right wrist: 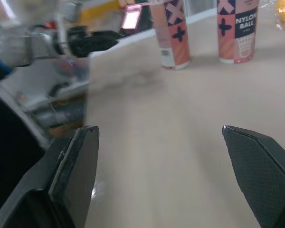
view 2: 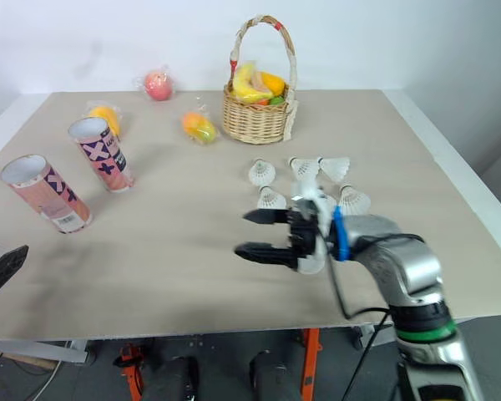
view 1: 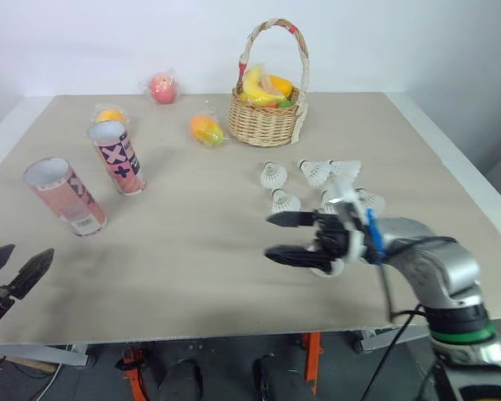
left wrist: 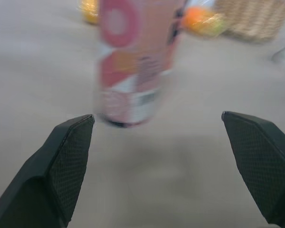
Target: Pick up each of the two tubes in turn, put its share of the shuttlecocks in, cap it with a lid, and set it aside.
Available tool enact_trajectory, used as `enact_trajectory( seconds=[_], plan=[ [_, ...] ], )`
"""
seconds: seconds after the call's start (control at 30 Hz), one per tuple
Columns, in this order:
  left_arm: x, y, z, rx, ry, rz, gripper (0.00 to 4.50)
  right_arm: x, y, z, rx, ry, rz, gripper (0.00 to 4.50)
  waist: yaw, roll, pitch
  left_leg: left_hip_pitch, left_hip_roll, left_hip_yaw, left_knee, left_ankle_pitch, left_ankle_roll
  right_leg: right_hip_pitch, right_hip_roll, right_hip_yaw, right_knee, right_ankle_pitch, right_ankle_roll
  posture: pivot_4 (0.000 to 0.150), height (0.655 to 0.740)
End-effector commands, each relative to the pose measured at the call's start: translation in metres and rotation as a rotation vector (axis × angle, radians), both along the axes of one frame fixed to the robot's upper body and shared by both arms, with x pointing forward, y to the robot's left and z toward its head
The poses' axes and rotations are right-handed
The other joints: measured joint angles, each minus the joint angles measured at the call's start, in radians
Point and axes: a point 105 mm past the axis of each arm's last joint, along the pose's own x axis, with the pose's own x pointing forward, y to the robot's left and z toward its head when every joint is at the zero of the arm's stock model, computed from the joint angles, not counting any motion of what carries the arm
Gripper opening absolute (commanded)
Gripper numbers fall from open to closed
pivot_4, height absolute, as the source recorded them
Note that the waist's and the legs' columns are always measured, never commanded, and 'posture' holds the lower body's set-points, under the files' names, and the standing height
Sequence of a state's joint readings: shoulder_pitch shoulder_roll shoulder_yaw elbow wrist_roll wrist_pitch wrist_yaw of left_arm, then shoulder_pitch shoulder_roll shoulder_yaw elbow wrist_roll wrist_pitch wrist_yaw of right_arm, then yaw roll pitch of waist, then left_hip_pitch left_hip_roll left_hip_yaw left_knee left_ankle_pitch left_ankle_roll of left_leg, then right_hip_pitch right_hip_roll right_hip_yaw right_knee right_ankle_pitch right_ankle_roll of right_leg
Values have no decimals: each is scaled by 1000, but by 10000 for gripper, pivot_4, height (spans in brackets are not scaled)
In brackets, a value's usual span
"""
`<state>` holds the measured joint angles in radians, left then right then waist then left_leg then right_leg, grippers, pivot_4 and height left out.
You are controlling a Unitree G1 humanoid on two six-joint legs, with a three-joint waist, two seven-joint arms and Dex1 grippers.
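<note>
The left gripper [view 1: 30, 251] and right gripper [view 1: 271, 237] are held with fingers apart, empty. The nearer tube [view 1: 65, 196] is judged light, smooth, crushable; it is best gripped mid-body.

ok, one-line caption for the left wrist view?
Open left gripper facing a pink tube standing on the table, basket behind.

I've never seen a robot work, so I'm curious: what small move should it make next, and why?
Probably ease the left gripper forward toward the nearer tube. Its fingers are open, the tube stands ahead of them, and a tube must be picked up first.
</note>
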<state>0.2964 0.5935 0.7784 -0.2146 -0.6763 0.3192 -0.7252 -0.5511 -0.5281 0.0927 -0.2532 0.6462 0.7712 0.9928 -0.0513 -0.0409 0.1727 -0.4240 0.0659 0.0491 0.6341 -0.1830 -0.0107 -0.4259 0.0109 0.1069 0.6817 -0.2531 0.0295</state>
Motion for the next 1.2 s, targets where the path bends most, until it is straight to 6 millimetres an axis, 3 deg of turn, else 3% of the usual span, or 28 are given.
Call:
enact_trajectory(
  seconds=[0.03, 0.27, 0.73, 0.97, 1.2],
  plan=[
    [14, -1, 5, 65, -51, -5, 45000, 5, 7, 12, 3, -53, -44, 44300, 6, -1, -1, 0, 0, 0, 0, 0, 0, -1, 0, 0, 0, 0, 0, 1500, 7400],
    [50, -4, 3, 37, -80, -68, 45000, -3, 11, 14, 22, -94, -38, 44300, 6, -7, -5, -5, 0, 2, 0, -1, -2, -1, -3, -3, -1, 1, 2, 1500, 7400],
    [118, -1, 1, -15, -86, -109, 45000, -18, -9, 15, 27, -121, -127, 44300, 7, -8, -5, -6, 2, -3, 1, -3, -2, 0, 0, -8, 0, 0, 2, 1500, 7400],
    [138, -10, -5, 15, -60, -153, 45000, -26, -13, 15, 23, -121, -153, 44300, 5, -8, -5, -7, 2, -4, 1, -3, -2, 0, 1, -8, 0, 0, 2, 1500, 7400],
    [134, -8, -19, 24, -27, -158, 45000, -32, -18, 16, 20, -122, -173, 44300, 5, -9, -5, -8, 1, -5, 1, -3, -2, 0, 0, -8, 0, 0, 2, 1500, 7400]
  ],
)
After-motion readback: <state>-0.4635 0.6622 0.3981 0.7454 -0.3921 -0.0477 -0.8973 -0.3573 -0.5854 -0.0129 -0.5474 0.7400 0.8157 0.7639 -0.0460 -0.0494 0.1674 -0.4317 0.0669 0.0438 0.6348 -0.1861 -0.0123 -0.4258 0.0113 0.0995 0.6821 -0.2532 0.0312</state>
